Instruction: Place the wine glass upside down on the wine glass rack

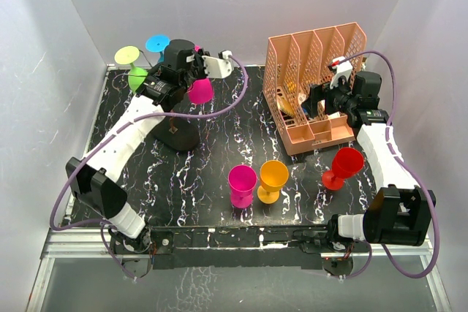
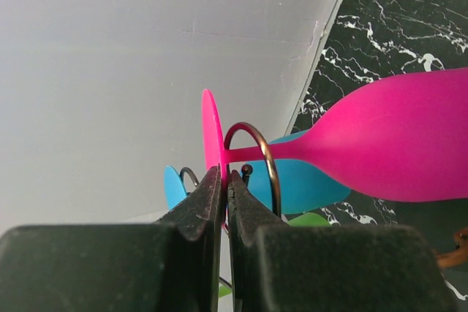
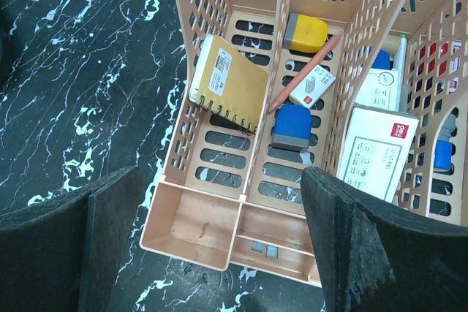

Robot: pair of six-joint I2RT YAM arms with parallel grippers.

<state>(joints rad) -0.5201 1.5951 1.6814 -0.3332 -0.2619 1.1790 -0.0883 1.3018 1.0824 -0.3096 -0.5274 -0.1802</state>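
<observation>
My left gripper (image 1: 195, 54) (image 2: 224, 180) is shut on the thin foot disc of a magenta wine glass (image 1: 200, 91) (image 2: 395, 144) at the top of the wine glass rack (image 1: 178, 138). The glass's stem runs through a curled wire arm (image 2: 268, 160) of the rack, and its bowl hangs below, towards the table. A blue glass (image 1: 157, 42) (image 2: 311, 188) and a green one (image 1: 137, 78) hang on other arms. My right gripper (image 1: 322, 101) (image 3: 223, 199) is open over the peach organizer, holding nothing.
Three glasses stand upright at the front of the black marble table (image 1: 219, 137): magenta (image 1: 242, 184), orange (image 1: 273, 179) and red (image 1: 344, 166). The peach slotted organizer (image 1: 289, 137) (image 3: 197, 224) at the back right holds a notebook, boxes and pens. White walls enclose the table.
</observation>
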